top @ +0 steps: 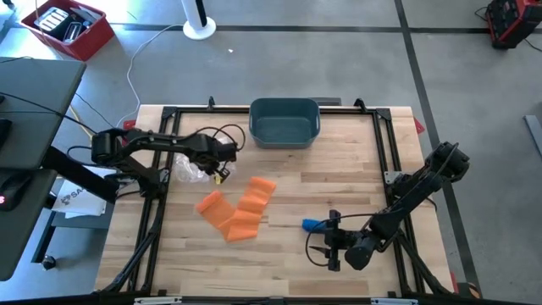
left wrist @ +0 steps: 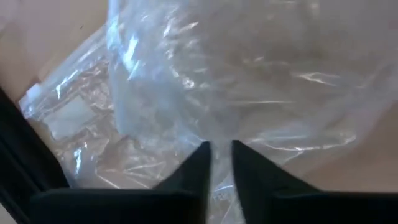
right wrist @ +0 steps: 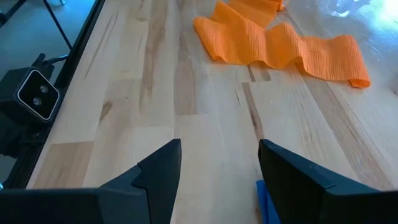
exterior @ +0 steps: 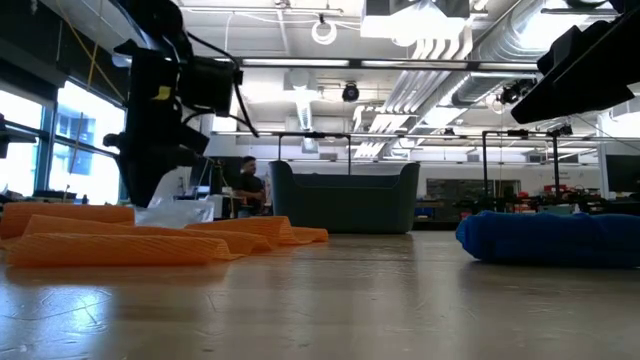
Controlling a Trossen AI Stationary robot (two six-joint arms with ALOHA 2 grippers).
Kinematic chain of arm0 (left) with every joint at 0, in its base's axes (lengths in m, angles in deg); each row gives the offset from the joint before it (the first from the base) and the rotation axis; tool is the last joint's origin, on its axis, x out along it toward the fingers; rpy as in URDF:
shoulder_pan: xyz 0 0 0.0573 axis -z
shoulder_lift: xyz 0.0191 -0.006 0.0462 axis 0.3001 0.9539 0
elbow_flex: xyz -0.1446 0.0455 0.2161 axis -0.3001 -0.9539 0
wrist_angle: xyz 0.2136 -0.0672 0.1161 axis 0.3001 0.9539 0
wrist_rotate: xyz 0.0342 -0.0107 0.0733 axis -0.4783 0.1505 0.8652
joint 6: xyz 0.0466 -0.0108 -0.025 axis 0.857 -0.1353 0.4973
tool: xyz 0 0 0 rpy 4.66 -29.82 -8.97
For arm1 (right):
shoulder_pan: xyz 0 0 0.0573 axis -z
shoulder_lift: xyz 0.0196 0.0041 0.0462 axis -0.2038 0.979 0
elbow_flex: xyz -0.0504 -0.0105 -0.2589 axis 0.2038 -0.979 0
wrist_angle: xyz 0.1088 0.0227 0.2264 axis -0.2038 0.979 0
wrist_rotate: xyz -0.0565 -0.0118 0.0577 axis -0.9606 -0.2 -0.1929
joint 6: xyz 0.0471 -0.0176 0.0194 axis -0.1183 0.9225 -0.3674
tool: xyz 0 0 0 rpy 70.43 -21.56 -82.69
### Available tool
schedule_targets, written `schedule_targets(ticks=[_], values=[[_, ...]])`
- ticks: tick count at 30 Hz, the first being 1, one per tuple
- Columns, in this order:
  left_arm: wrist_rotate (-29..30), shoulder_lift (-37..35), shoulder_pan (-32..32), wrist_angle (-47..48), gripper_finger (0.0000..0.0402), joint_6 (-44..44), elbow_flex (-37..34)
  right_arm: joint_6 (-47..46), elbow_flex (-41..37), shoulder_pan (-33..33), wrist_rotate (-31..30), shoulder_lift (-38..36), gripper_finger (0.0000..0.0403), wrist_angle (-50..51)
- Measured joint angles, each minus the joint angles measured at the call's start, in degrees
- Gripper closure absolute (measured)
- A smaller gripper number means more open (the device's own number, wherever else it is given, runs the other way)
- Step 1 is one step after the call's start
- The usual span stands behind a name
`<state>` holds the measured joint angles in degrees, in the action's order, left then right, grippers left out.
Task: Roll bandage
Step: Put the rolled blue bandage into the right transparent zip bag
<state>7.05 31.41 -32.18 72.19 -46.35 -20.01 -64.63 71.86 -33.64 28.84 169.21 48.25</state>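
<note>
- The left gripper hangs over the table's left side, above a crumpled clear plastic bag; from its wrist, the two dark fingers stand nearly together with a fold of the plastic bag pinched between them.
- The orange bandage lies unrolled in loose folds on the wooden table, near the middle and just right of the bag; from table height it is a low orange ripple.
- The right gripper hangs above the front right of the table, jaws apart and holding nothing; its wrist looks along the boards toward the bandage.
- A blue cloth-like thing lies just beside the right gripper, well apart from the bandage.
- A dark teal bin sits at the table's far edge.
</note>
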Motion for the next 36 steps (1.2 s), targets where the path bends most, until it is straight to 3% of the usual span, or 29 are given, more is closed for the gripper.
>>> schedule_targets(ticks=[2,11,16,21,24,29,32,36], values=[[0.2,0.0,1.0,0.2,0.039,1.0,0.4,0.2,0.0,0.0,-0.2,0.0,0.0194,0.0],[4.5,-0.4,12.3,4.4,0.0401,2.7,14.4,0.0,0.0,-1.1,-2.7,0.0,0.0194,0.2],[4.5,-1.3,23.7,-5.9,0.0401,10.3,19.0,-0.3,0.0,-4.8,-7.4,0.0,0.0194,0.9],[3.9,-1.4,33.8,-32.6,0.0401,11.5,13.4,-4.1,0.0,-10.7,-13.8,0.0,0.0194,3.5],[5.1,-0.2,39.0,-56.4,0.0401,12.0,6.9,-5.2,0.0,-13.6,-13.1,0.0,0.0194,4.3],[5.4,5.8,45.4,-97.8,0.0401,21.6,-1.1,-3.7,0.0,-14.7,-9.9,0.0,0.0194,0.8],[2.6,10.3,47.4,-113.2,0.0401,28.0,-2.0,5.4,0.0,-14.0,-11.1,0.0,0.0194,-8.6],[-2.9,14.8,48.5,-126.3,0.0401,31.2,-1.9,25.4,0.0,-12.2,-10.3,0.0,0.0194,-27.3]])
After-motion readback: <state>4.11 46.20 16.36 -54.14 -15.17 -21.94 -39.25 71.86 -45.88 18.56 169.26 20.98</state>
